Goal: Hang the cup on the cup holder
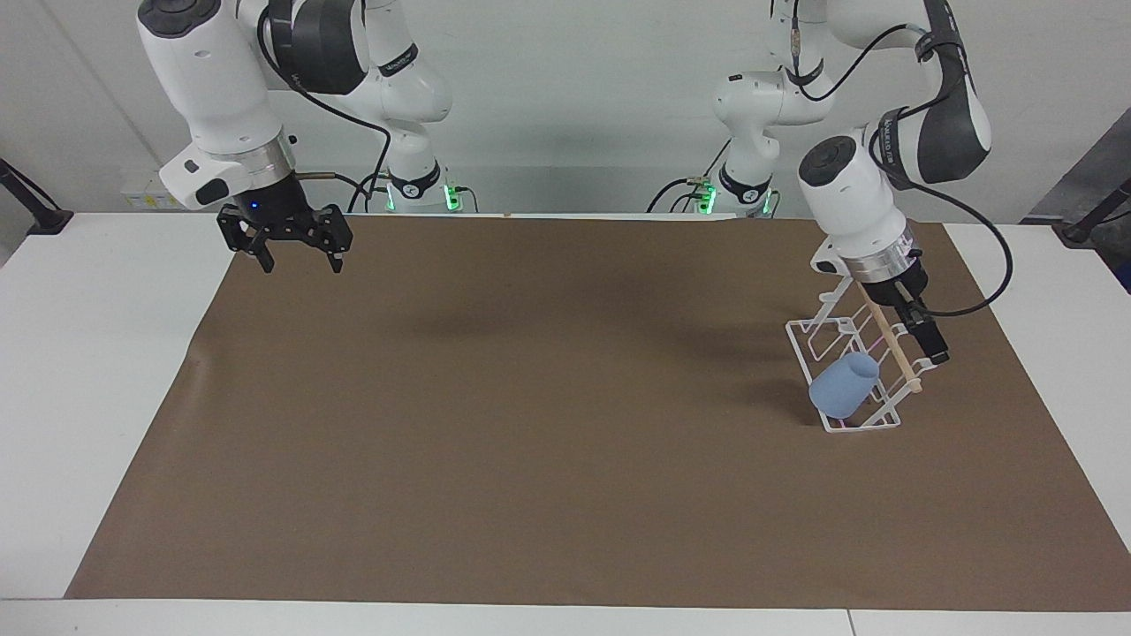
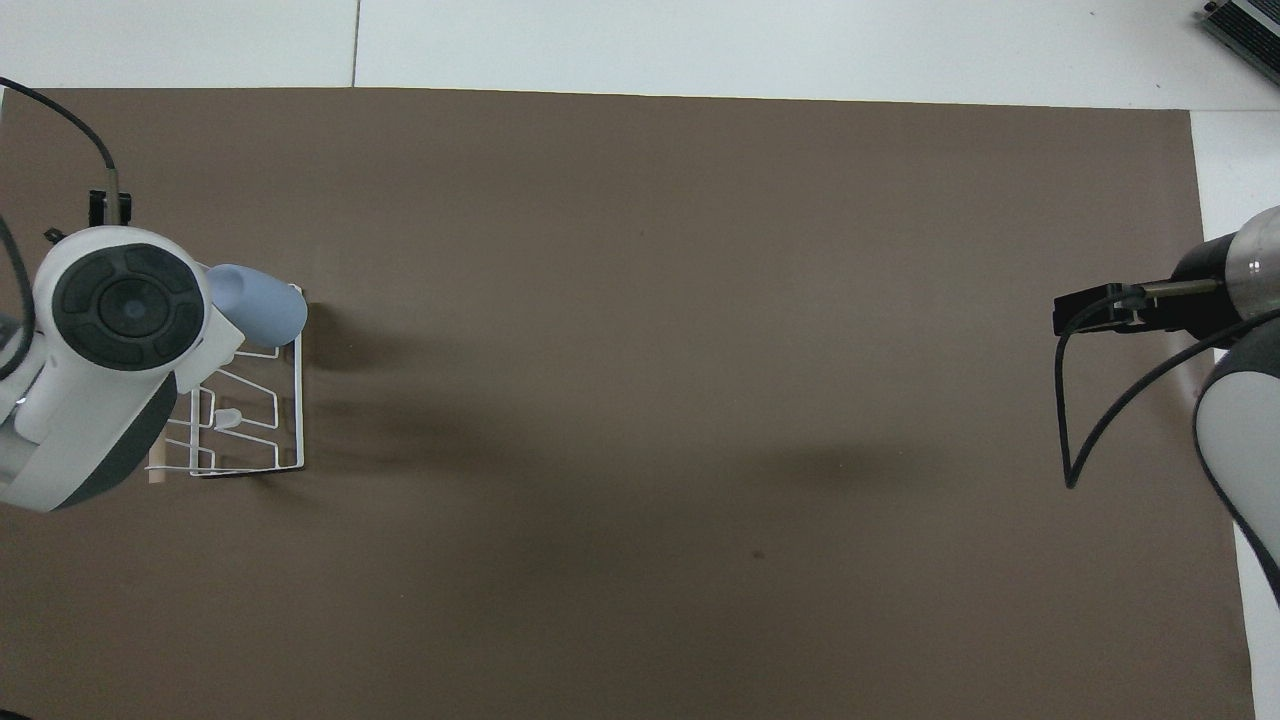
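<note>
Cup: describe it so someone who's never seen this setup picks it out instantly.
Start at the brown mat covering the table and go to the left arm's end, where a white wire cup holder stands. The cup sits tilted on a prong at the holder's end farthest from the robots, just below the open left gripper. It is the only light-blue, solid thing among thin white wires.

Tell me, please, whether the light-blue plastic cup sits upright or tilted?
Tilted: the light-blue plastic cup leans slantwise on the white wire cup holder, released by the left gripper.

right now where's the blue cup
The cup sits tilted on the cup holder, on the prong farthest from the robots, at the left arm's end of the table.
</note>
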You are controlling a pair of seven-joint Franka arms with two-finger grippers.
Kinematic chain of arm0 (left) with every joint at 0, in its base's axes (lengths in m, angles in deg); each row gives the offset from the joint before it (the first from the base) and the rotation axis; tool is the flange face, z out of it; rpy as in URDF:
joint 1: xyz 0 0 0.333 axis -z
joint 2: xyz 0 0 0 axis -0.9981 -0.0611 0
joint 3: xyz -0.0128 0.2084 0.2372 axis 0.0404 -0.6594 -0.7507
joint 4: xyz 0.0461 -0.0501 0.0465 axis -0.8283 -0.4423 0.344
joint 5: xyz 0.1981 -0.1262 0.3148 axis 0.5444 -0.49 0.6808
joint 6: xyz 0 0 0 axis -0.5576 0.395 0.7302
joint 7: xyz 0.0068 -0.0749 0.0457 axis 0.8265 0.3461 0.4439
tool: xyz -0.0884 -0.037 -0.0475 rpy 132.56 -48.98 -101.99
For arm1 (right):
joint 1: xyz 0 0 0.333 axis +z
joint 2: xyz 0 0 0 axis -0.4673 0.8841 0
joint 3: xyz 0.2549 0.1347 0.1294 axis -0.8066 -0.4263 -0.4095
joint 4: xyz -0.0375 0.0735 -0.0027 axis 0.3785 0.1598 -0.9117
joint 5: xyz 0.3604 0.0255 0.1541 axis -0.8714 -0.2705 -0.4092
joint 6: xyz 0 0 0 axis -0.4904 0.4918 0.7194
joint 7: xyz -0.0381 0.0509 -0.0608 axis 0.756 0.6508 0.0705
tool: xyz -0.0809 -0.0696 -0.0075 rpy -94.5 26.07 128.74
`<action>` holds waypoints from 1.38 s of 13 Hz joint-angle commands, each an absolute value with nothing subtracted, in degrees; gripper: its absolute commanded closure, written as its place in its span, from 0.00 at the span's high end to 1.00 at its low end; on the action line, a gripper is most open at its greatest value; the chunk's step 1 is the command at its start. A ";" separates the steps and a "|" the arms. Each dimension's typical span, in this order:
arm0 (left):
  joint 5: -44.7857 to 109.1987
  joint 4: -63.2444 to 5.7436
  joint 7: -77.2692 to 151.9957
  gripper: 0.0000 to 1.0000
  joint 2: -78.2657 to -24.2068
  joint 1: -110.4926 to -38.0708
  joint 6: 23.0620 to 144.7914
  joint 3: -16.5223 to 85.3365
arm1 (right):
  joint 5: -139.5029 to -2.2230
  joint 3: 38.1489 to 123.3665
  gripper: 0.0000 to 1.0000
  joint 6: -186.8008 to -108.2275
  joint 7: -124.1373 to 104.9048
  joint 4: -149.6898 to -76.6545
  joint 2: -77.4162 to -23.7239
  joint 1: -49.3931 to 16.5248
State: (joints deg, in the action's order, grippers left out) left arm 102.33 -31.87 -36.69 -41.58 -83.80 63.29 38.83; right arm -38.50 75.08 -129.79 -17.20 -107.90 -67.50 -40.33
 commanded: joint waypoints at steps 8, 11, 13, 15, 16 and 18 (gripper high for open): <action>69.67 -13.27 -18.90 1.00 -40.03 -85.26 39.10 37.45 | -38.52 74.51 1.00 -130.11 -15.94 -109.26 -68.81 -41.31; 65.01 -11.84 -8.96 1.00 -40.03 -85.79 33.37 36.65 | -38.52 74.51 1.00 -130.11 -15.94 -109.26 -68.81 -41.31; 60.44 -8.86 -4.03 1.00 -40.21 -87.55 30.46 37.26 | -38.52 74.51 1.00 -130.11 -15.94 -109.26 -68.81 -41.31; 59.81 -7.97 -0.60 1.00 -40.56 -87.64 30.18 37.09 | -38.52 74.51 1.00 -130.11 -15.86 -109.26 -68.81 -41.31; 59.37 -7.27 1.33 1.00 -40.82 -87.73 29.92 36.92 | -38.52 74.51 1.00 -130.11 -15.94 -109.26 -68.81 -41.31; 59.37 -4.55 1.97 1.00 -41.00 -87.82 27.56 37.09 | -38.52 74.51 1.00 -130.11 -15.94 -109.26 -68.81 -41.31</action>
